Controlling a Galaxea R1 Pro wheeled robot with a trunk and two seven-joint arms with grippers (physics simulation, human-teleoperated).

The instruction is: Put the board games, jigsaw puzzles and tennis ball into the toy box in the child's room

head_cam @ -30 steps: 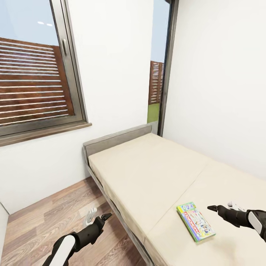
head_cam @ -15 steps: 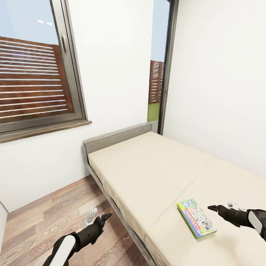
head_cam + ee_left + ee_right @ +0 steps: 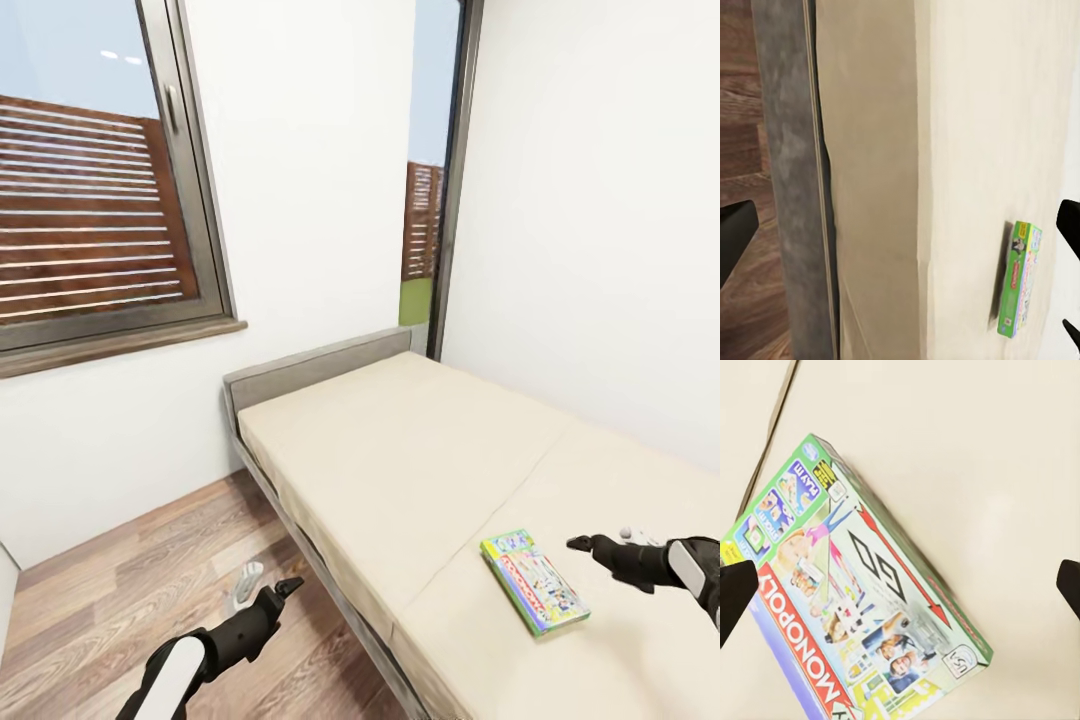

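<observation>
1. Your right gripper sat at the lower right of the head frame, over the mattress and just beside the Monopoly box. In the right wrist view its two dark fingertips stood at opposite edges of the picture, so its jaws were spread wide and held nothing.
2. The Monopoly box lay flat on the cream mattress at the lower right, well inside the bed's near edge. You were dealing with a stiff, flat cardboard box, probably light, with a glossy lid that could slip. On that soft surface, a pinch across the narrow width or along one long edge looked like the better hold; the flat face offered nothing to grip.
3. Your left gripper hung at the lower left of the head frame, over the wooden floor beside the bed frame. Its fingers were parted and it held nothing.
4. Against the picture a second back, the whole head frame had slid: the window and headboard sat higher, and so did the box. That read as your head or base moving, not the box.
5. Your right gripper had eased slightly to the right edge; your left arm kept its place.
</observation>
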